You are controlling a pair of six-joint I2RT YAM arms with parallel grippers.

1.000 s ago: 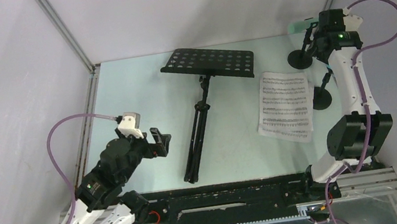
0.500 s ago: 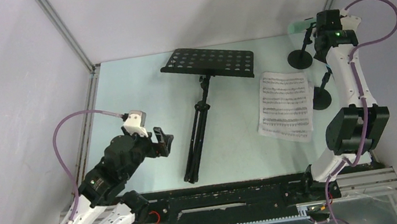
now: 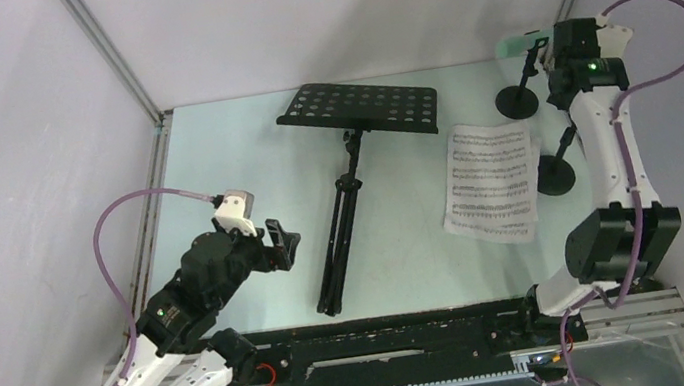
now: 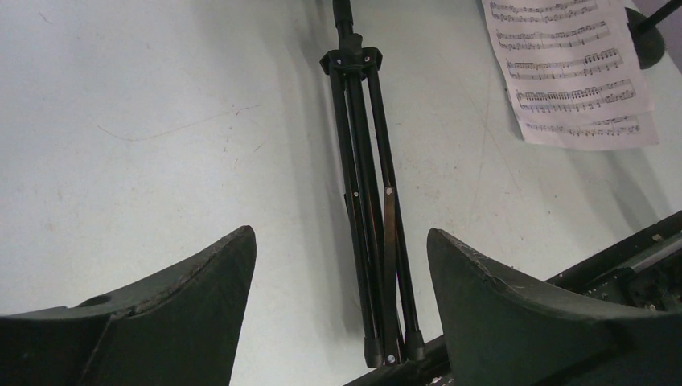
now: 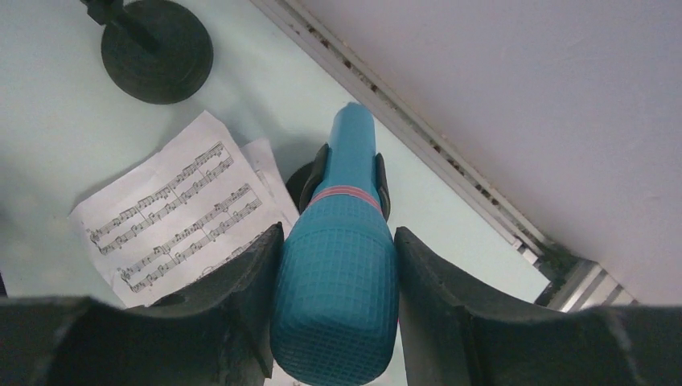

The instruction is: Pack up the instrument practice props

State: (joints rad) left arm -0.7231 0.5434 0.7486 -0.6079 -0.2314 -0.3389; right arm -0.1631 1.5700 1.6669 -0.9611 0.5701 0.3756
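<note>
Pale table (image 3: 238, 197); music rack (image 3: 347, 187) lies beside pages (image 3: 490, 182).

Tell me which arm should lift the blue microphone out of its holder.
Right. The right gripper has its fingers against both sides of the blue microphone, which sits in its holder. The left gripper hangs open above the folded legs of the music rack, across the table.

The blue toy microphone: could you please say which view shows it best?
Right wrist: the blue microphone fills the frame between the fingers of the right hand. From above, the right arm hides it; the left wrist misses it.
</note>
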